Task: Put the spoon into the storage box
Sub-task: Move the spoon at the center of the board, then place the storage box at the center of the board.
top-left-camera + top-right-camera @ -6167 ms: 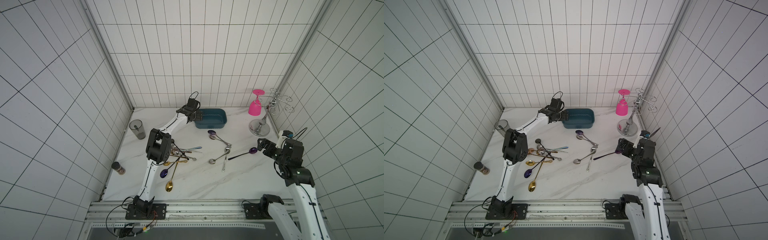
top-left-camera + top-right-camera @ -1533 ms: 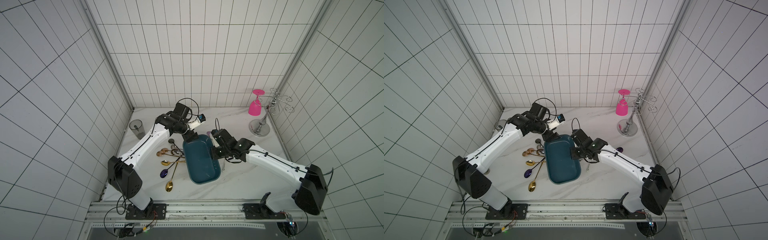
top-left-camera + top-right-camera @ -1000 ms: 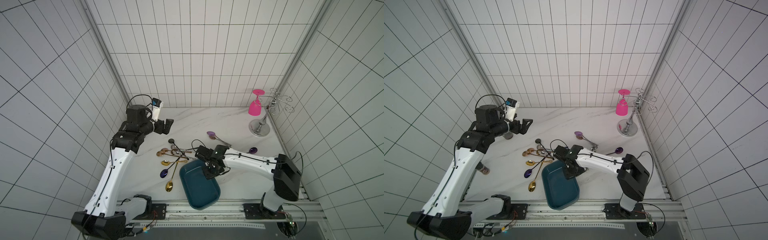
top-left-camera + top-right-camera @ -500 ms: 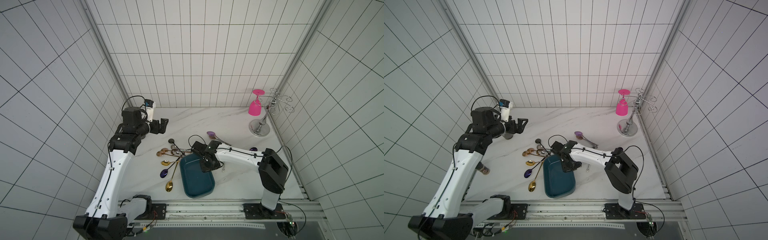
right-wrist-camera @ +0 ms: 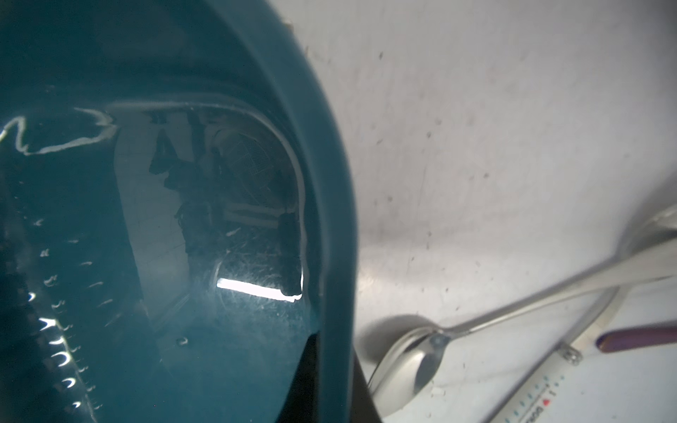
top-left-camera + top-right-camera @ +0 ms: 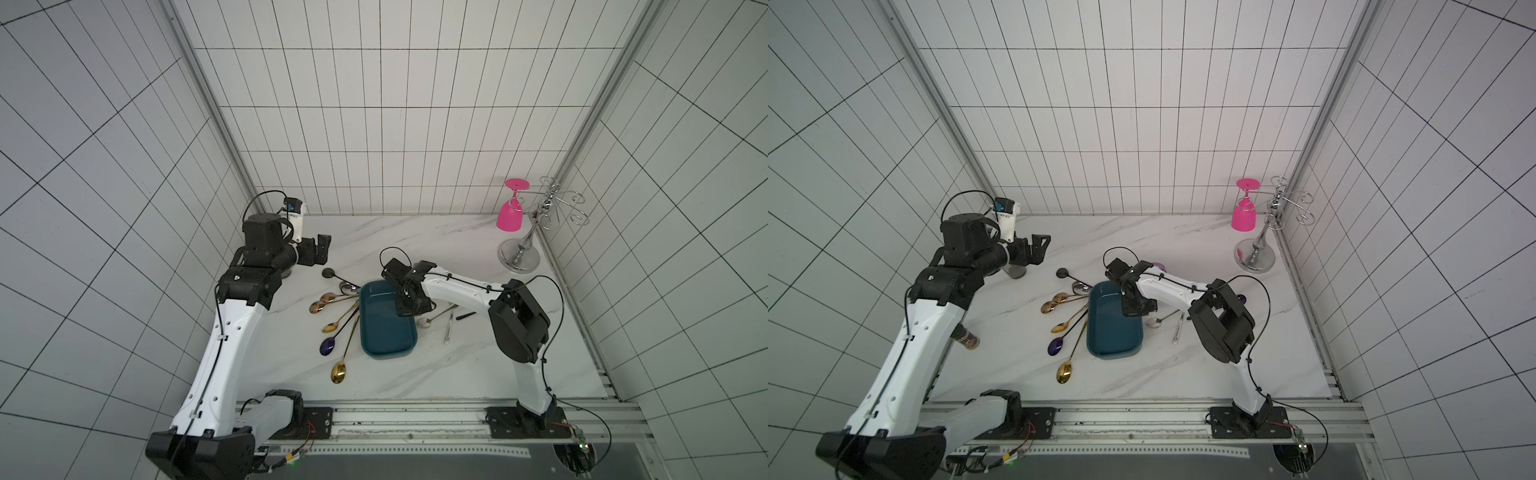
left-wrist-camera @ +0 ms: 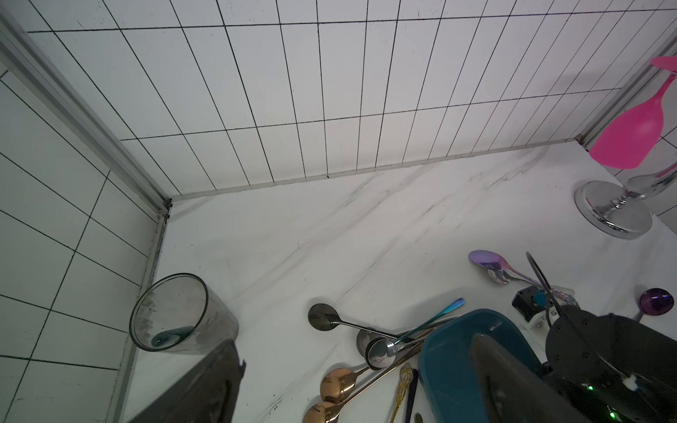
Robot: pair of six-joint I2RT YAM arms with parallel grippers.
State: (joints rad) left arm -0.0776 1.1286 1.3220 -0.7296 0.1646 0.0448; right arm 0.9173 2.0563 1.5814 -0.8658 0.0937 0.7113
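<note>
Pinching storage box [image 6: 384,332] rim: right fingers [image 5: 302,384] (box dragged farther back) | left fingers [image 6: 323,243] spread

**Robot test cell dressed as a kitchen counter**

White tiled walls [image 6: 374,124] framed by aluminium corner posts [image 6: 210,104] box in a marble-look tabletop [image 6: 415,237], a mock kitchen in a robotics lab. The left arm [image 6: 232,345] and right arm [image 6: 457,286] stand bolted to an aluminium rail [image 6: 415,415] along the front edge, beside loose wiring [image 6: 308,432] and a lit circuit board [image 6: 579,446]. Spoons [image 6: 338,372] and a pink glass [image 6: 509,218] on a chrome rack [image 6: 519,259] serve as household props.
</note>
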